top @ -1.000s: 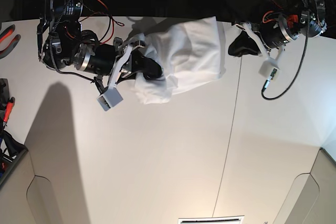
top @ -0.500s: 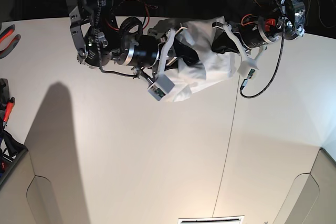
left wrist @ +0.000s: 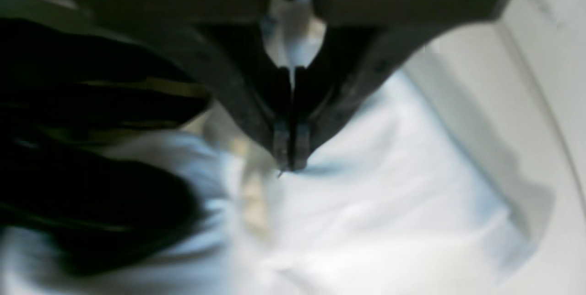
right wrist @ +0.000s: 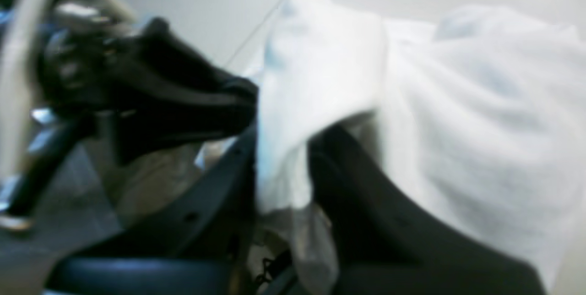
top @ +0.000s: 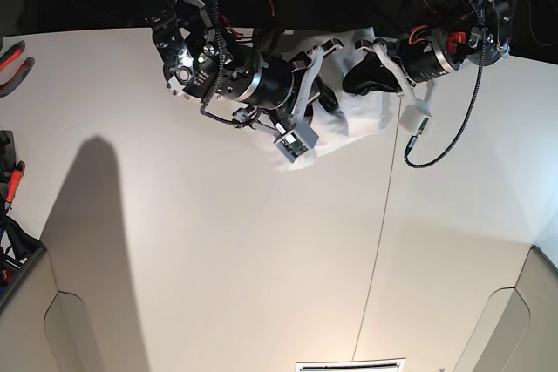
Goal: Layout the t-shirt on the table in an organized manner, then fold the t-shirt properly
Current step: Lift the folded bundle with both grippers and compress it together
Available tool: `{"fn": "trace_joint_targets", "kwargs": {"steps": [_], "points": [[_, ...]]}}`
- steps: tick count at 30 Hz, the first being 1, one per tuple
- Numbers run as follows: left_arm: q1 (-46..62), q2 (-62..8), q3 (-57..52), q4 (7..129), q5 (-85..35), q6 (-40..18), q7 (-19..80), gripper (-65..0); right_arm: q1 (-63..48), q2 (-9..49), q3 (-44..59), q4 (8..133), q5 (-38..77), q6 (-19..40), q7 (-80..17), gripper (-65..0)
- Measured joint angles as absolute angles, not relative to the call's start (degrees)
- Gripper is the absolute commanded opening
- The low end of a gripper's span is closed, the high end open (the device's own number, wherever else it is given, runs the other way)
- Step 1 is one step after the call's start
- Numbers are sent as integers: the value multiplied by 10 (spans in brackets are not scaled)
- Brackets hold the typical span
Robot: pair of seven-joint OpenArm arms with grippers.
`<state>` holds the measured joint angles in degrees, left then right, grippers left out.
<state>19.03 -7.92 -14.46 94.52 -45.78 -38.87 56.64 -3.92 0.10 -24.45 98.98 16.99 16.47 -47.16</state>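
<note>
The white t-shirt (top: 362, 119) lies bunched at the far middle of the white table (top: 218, 259), pressed between my two grippers. Its print and tag are hidden. My right gripper (top: 327, 93) reaches in from the left of the base view. In the right wrist view a fold of the t-shirt (right wrist: 480, 125) runs between its black fingers (right wrist: 219, 185). My left gripper (top: 356, 80) comes in from the right. In the left wrist view its jaws stand closed, with the tips (left wrist: 288, 166) empty at the t-shirt (left wrist: 389, 194).
A thin dark seam (top: 379, 241) runs down the table. A black cable (top: 445, 141) loops from the left arm over the table. Red-handled tools (top: 13, 63) lie at the left edge. Beige raised corners (top: 523, 320) flank the near edge.
My right arm has swept to the right with the shirt, up to the left gripper. The left gripper has moved left onto the shirt. The shirt is more bunched and covers less table.
</note>
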Motion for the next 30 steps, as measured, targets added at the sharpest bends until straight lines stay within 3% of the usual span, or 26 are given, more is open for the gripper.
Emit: {"fn": "trace_joint_targets", "kwargs": {"steps": [4,8,12,23,30], "points": [[190,-79,-168,945,-505,-391,577,-650,-39,-16,-244,990,161,164,-472,-650],[190,-79,-178,945,-518,-391,586,-650,-38,-29,-252,990,162,165,-471,-467],[190,-79,-180,945,-547,-391,604,-650,-38,-27,-270,990,159,182,-472,-382],[189,-83,-189,945,-551,-391,609,-650,-31,-27,-307,990,174,182,-477,-378],[184,-79,-251,969,-561,-391,616,-650,21,-32,-312,990,211,191,-477,-378]]}}
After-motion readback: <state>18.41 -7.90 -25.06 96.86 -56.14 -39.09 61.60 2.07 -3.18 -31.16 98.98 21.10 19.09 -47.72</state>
